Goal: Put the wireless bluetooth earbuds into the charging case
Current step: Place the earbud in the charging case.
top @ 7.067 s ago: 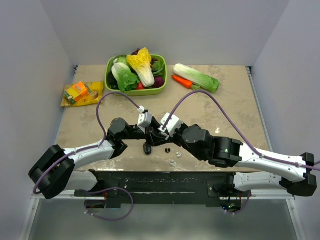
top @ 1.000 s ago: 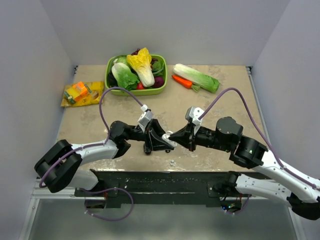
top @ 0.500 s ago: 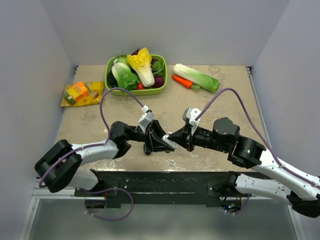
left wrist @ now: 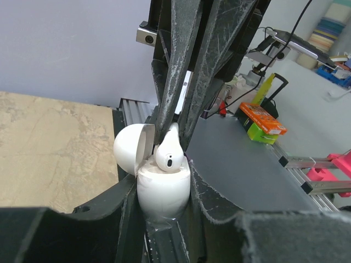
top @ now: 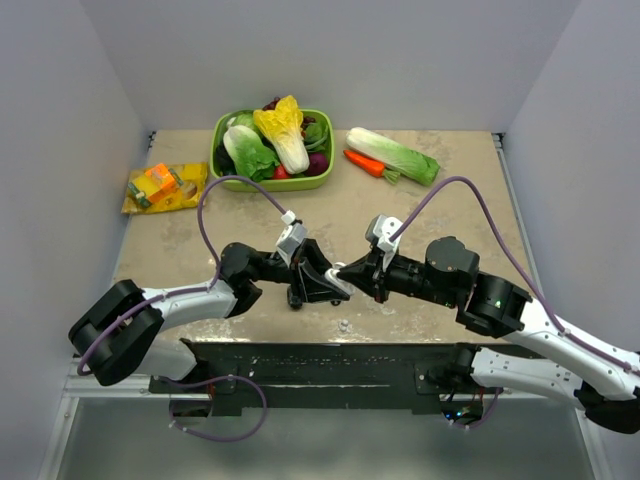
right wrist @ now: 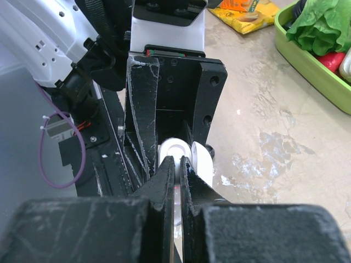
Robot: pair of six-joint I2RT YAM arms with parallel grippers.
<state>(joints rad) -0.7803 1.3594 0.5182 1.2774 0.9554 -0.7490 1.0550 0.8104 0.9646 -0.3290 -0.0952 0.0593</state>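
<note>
While the left tool (left wrist: 163, 179) is clamped shut on the lower body of the white charging case (left wrist: 162, 193), holding it upright with its round lid (left wrist: 130, 152) flipped open to one side, the right tool (right wrist: 176, 166) reaches in from the opposite side, its two dark fingers (left wrist: 173, 82) pinched almost together on the stem of a white earbud (left wrist: 169, 154). That earbud sits at the mouth of the case, its rounded body against the rim and standing above it, with a small dark spot facing the left wrist camera. From above, both tools meet between the two arms, over the near part of the mottled beige surface (top: 460, 210). A small pale item (top: 345, 325) lies on the surface just in front of them, too small to identify. Farther back are a green bowl (top: 270, 187) heaped with vegetables, a napa cabbage (top: 395, 155) beside a carrot (top: 362, 162), and an orange packet (top: 165, 187) whose print is too small to read. Beyond the surface's edge, the left wrist view shows an orange-and-green box (left wrist: 262, 119), its lettering blurred.
</note>
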